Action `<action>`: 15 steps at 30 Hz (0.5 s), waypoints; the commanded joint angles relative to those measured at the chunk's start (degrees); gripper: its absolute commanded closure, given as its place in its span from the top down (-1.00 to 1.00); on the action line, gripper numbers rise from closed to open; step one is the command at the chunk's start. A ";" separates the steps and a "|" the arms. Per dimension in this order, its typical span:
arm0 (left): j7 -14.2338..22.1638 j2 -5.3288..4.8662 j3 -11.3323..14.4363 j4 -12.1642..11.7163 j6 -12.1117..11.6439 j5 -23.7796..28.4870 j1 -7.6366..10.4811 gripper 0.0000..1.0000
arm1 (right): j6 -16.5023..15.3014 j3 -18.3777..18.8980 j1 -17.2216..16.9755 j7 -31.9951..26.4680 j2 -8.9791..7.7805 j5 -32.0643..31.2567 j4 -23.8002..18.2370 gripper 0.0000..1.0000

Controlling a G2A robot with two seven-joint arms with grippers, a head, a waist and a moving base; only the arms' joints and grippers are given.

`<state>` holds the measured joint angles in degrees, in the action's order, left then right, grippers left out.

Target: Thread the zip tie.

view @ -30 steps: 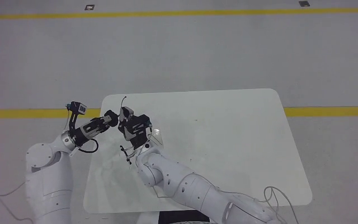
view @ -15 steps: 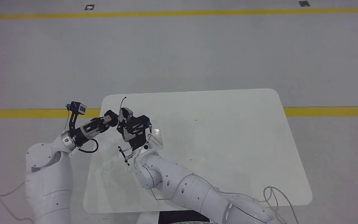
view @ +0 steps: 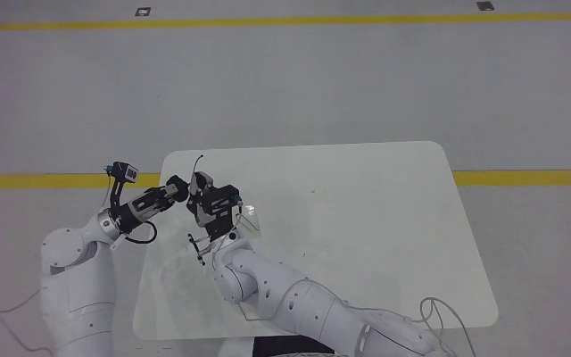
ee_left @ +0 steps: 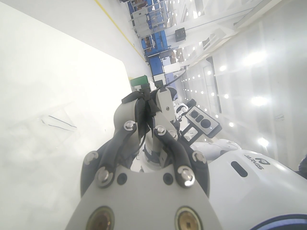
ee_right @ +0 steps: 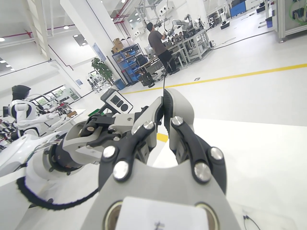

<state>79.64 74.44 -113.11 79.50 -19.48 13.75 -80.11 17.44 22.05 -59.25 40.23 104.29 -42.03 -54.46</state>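
Setting: Pale grey workshop floor crossed by a yellow line [view: 508, 178]; a white table [view: 357, 223] with rounded corners sits at centre frame in the top view.
Where the work is: the right gripper [ee_right: 164, 111] and the left gripper [ee_left: 143, 99] meet tip to tip left of centre in the top view, above the table's upper left corner.
Right gripper: fingers clamped on the zip tie [ee_right: 164, 84], a thin black strap whose free end rises from between the pads.
Left gripper: fingers pressed together with black material pinched at the tips, probably the tie's other end; the head cannot be made out.
Also on the table: spare ties [ee_left: 61, 123] lying flat near the grippers.
Step in hand: likely lining up the strap's tip with the head's slot.
Doing it well: grip close to the tip so the springy strap does not bow, square it to the slot, then feed slowly with both grips firm.
Risk: the strap could buckle or slide through the pads.
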 commanded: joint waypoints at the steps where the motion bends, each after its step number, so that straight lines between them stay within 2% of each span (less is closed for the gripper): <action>1: 0.00 0.00 0.00 0.00 0.00 0.00 0.00 -1.00 | 0.02 -0.12 -0.05 -0.11 -0.03 0.34 0.02 -1.00; 15: 0.00 0.00 0.00 0.00 0.00 0.00 0.00 -1.00 | -1.43 -1.26 0.36 1.38 0.06 1.78 0.69 -1.00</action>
<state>79.64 74.44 -113.11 79.50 -19.48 13.75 -80.11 16.15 20.84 -58.91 41.47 104.35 -40.13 -53.89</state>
